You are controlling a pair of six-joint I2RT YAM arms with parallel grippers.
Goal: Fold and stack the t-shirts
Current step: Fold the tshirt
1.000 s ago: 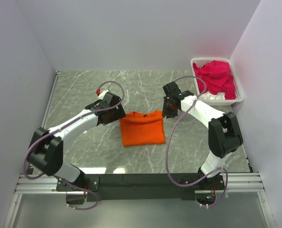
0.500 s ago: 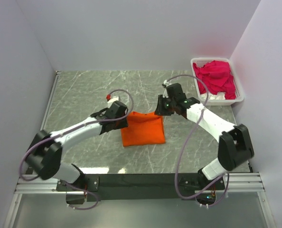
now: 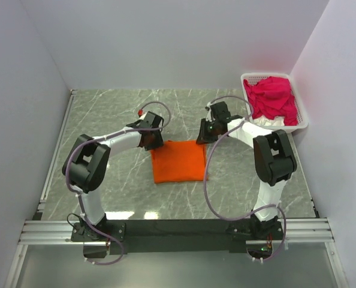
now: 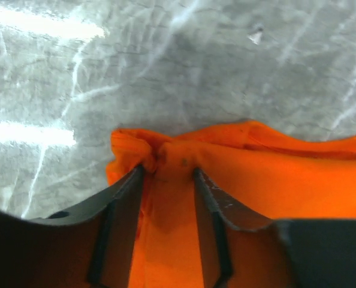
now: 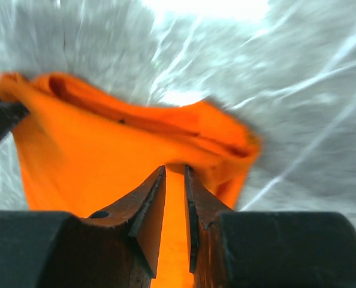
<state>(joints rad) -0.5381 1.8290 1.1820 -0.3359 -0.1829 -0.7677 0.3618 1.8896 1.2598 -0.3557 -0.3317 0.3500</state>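
Cloth is bunching up at both far corners of the orange t-shirt (image 3: 178,161), which is lying folded and flat around the middle of the counter (image 3: 106,120), well apart from every edge. The left gripper (image 3: 156,141) is reaching to the shirt's far-left corner, and in its wrist view its jaws are standing moderately apart with a puckered ridge of orange fabric lying loose between them. The right gripper (image 3: 201,138) is sitting at the far-right corner, its jaws nearly together and nipping a thin fold of the same cloth. Taking the two far corners at once is probably meant to let the arms lift that edge evenly and carry it toward the near edge of the counter for another fold, without the layers sliding askew.

As it is lying, the shirt is forming a near-square slab, slightly wider than deep, so its long axis is running side to side, parallel to the counter's near edge. Layered folds are showing along the far edge; which end is the collar cannot be told.

Magenta t-shirts (image 3: 274,97) are waiting heaped in the basket (image 3: 302,125) at the far right corner.
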